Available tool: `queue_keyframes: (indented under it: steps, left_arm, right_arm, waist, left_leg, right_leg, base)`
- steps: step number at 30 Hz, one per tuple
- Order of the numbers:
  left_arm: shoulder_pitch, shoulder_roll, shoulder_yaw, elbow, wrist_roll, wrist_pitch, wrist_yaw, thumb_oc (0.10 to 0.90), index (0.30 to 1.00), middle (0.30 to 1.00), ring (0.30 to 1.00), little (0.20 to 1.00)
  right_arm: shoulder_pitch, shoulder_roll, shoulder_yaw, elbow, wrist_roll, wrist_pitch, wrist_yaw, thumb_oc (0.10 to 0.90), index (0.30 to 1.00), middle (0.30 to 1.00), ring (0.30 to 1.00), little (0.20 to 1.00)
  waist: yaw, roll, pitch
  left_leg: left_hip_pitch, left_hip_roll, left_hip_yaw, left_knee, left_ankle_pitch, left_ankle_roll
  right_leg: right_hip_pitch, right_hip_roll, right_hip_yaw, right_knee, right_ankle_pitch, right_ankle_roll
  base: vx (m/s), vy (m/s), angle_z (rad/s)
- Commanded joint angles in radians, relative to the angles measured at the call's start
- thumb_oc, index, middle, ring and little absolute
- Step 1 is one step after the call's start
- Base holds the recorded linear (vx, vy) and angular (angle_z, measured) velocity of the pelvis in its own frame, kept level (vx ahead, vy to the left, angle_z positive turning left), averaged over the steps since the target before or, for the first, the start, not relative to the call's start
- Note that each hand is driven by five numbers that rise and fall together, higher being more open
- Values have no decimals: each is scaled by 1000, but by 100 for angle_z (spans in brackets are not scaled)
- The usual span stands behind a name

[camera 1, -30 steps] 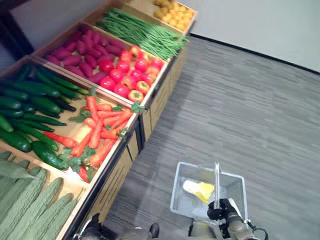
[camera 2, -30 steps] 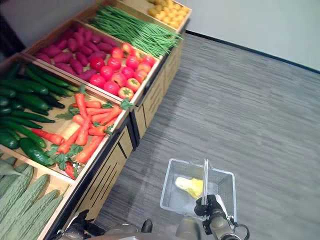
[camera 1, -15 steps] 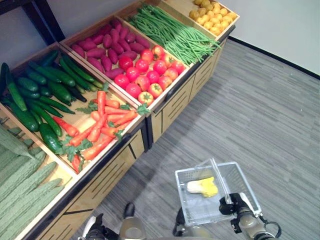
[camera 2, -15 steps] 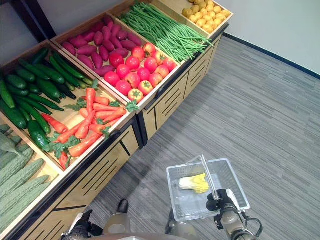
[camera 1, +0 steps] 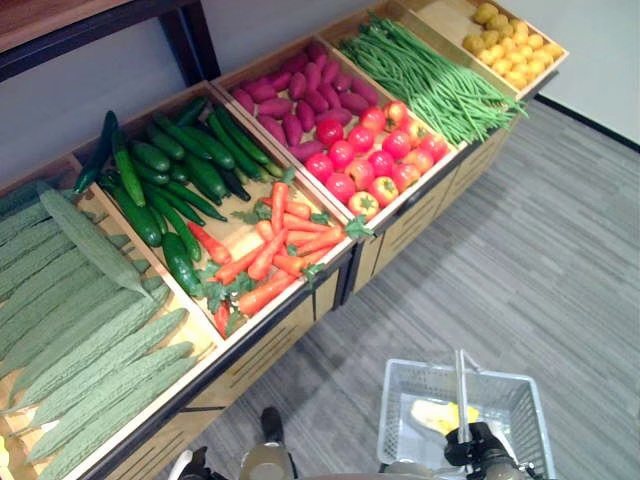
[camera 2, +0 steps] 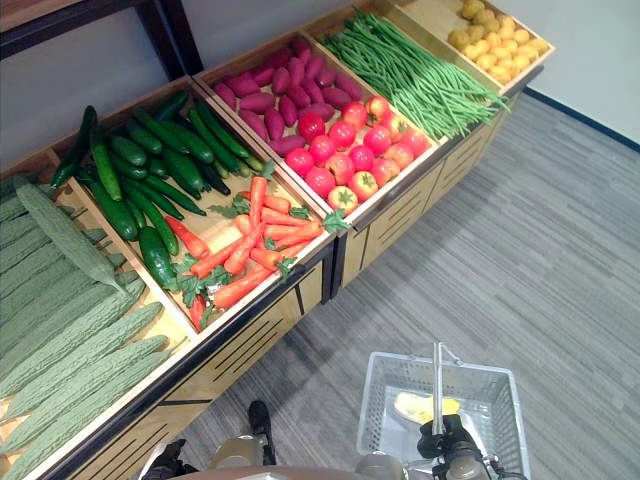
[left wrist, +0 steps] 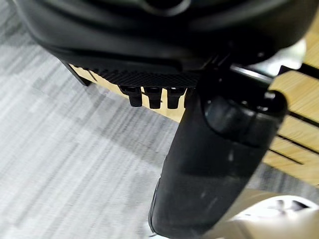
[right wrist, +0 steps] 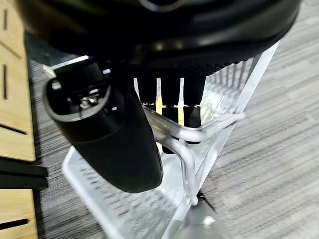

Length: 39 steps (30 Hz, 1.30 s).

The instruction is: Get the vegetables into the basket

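A pale grey plastic basket (camera 1: 400, 372) hangs low over the grey floor at the lower right. My right hand (camera 1: 471, 446) is shut on the basket's handle (right wrist: 212, 131), with its fingers curled round the bar. Inside the basket lies a pale yellow leafy vegetable (camera 1: 440, 415). The wooden stand (camera 1: 300, 315) to the left holds bitter gourds (camera 1: 80, 340), cucumbers (camera 1: 160, 180), carrots (camera 1: 270, 250), purple sweet potatoes (camera 1: 290, 95), tomatoes (camera 1: 375, 155) and green beans (camera 1: 430, 80). My left hand (left wrist: 149, 40) hangs low beside the stand's front with relaxed fingers and holds nothing.
A bin of small yellow fruits (camera 1: 510, 45) ends the stand at the far right. A dark shelf frame (camera 1: 190, 35) rises behind the cucumbers. Grey plank floor (camera 1: 540, 260) spreads open to the right of the stand, up to a white wall.
The whole picture has shifted, so the camera has moved; more of the stand's left end shows. The basket stays in my right hand with the yellow vegetable inside.
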Motion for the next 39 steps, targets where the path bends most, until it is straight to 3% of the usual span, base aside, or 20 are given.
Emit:
queue_keyframes:
  steps: [1,4,6,8,9,10,11,12,14,16,17,21,24,28,30,32,37,39]
  left_arm:
    - [-47,3,6,60,32,-14,10,900,1000,1000,1000,1000]
    - [-43,12,6,55,41,-13,10,900,1000,1000,1000,1000]
    - [-43,21,8,51,45,-10,12,900,1000,1000,1000,1000]
    - [-48,34,5,50,46,-9,14,900,1000,1000,1000,1000]
    - [-51,39,4,50,43,-10,15,900,1000,1000,1000,1000]
    - [-52,39,4,50,43,-10,15,900,1000,1000,1000,1000]
    - [-59,50,0,48,37,-12,11,900,1000,1000,1000,1000]
    - [-79,59,-5,49,28,-14,16,900,1000,1000,1000,1000]
    - [-79,59,-5,49,28,-14,16,900,1000,1000,1000,1000]
    - [-113,67,-20,59,18,-17,20,900,1000,1000,1000,1000]
    - [-121,71,-24,58,19,-19,21,900,1000,1000,1000,1000]
    - [-117,72,-13,69,4,-17,26,900,1000,1000,1000,1000]
    - [-110,63,-14,72,-8,-18,20,900,1000,1000,1000,1000]
    - [-121,46,-26,68,-10,-20,20,900,1000,1000,1000,1000]
    - [-118,30,-28,52,-11,-21,19,900,1000,1000,1000,1000]
    - [-108,11,-27,50,-7,-18,15,900,1000,1000,1000,1000]
    - [-92,-3,-14,60,-8,-19,12,900,1000,1000,1000,1000]
    - [-71,-8,-4,73,-4,-17,12,900,1000,1000,1000,1000]
  right_arm:
    - [-54,-73,-23,-10,-26,-31,-33,400,300,300,300,300]
    - [-63,-66,-27,-6,-29,-28,-32,400,300,300,300,300]
    - [-75,-60,-31,-10,-29,-26,-32,400,300,300,300,300]
    - [-91,-51,-31,-15,-18,-27,-35,400,300,300,300,300]
    - [-96,-48,-29,-22,-15,-28,-37,400,300,300,300,300]
    - [-96,-48,-29,-21,-15,-28,-37,400,300,300,300,300]
    - [-102,-44,-20,-34,-9,-32,-34,400,300,300,300,300]
    - [-104,-41,-14,-49,1,-34,-37,400,300,300,300,300]
    - [-104,-41,-14,-49,1,-34,-37,400,300,300,300,300]
    - [-101,-38,-15,-54,20,-36,-38,400,300,300,300,300]
    - [-99,-36,-16,-54,25,-38,-37,400,300,300,300,300]
    - [-113,-41,-5,-42,22,-38,-27,400,300,300,300,300]
    - [-120,-63,23,-48,6,-48,-22,400,300,300,300,300]
    - [-123,-94,15,-40,1,-51,-30,400,300,300,300,300]
    - [-126,-114,5,-20,1,-46,-32,400,300,300,300,300]
    - [-110,-128,-8,-5,-13,-38,-32,400,300,300,300,300]
    - [-99,-136,-15,19,-24,-31,-26,400,300,300,300,300]
    - [-93,-134,-17,31,-31,-29,-22,400,300,300,300,300]
  waist:
    - [25,4,-8]
    - [37,-7,-8]
    - [37,-5,-1]
    - [30,0,10]
    - [22,5,13]
    - [23,5,11]
    - [11,13,16]
    - [6,15,18]
    - [4,16,19]
    - [-20,7,20]
    - [-26,2,14]
    - [-14,-2,-3]
    - [-3,16,-3]
    - [-10,33,15]
    - [-12,32,19]
    - [-28,27,13]
    - [-34,31,-8]
    - [-37,40,-25]
  left_leg:
    - [-3,29,-65,17,-30,-20]
    - [0,-7,-78,26,-63,7]
    - [-1,-30,-73,10,-56,38]
    - [18,-48,-89,-21,-54,53]
    - [18,-50,-103,-27,-50,56]
    - [14,-49,-102,-28,-48,56]
    - [17,-54,-135,-35,-48,54]
    - [12,-50,-175,-35,-43,36]
    - [12,-49,-178,-35,-43,35]
    - [13,-41,-246,-26,-46,16]
    - [7,-34,-254,-20,-47,12]
    - [8,15,-271,-19,-27,-23]
    - [-28,82,-312,-35,51,-75]
    - [-63,108,-311,-35,107,-98]
    - [-48,96,-284,-22,87,-79]
    - [-27,82,-206,64,56,-66]
    - [12,45,-213,109,13,-64]
    - [41,34,-215,62,-2,-59]
  right_leg:
    - [-3,-13,1,74,-56,40]
    - [-19,-52,10,134,-51,63]
    - [-69,-85,20,229,-19,72]
    - [-119,-109,73,337,30,94]
    - [-143,-93,127,378,44,102]
    - [-147,-92,127,376,47,102]
    - [-176,-57,210,365,40,98]
    - [-171,-65,249,279,19,84]
    - [-167,-64,245,276,19,83]
    - [-140,-59,381,199,-11,78]
    - [-133,-45,408,190,-27,79]
    - [-110,-8,351,158,-77,56]
    - [-94,66,298,127,-109,18]
    - [-92,85,253,119,-112,-1]
    - [-87,81,231,100,-104,-10]
    - [-87,64,193,68,-75,-20]
    - [-85,61,158,16,-46,-20]
    - [-80,63,151,13,-38,-13]
  base:
    - [65,195,10]
    - [30,197,16]
    - [-32,253,15]
    - [21,177,15]
    - [14,80,12]
    - [49,60,22]
    - [106,-66,30]
    - [109,-69,44]
    - [83,-109,60]
    - [155,-243,66]
    - [73,-149,45]
    - [74,-297,84]
    - [-11,-389,-5]
    - [-69,-201,18]
    - [-85,-138,40]
    - [-121,-104,46]
    - [-56,-34,38]
    - [23,31,41]
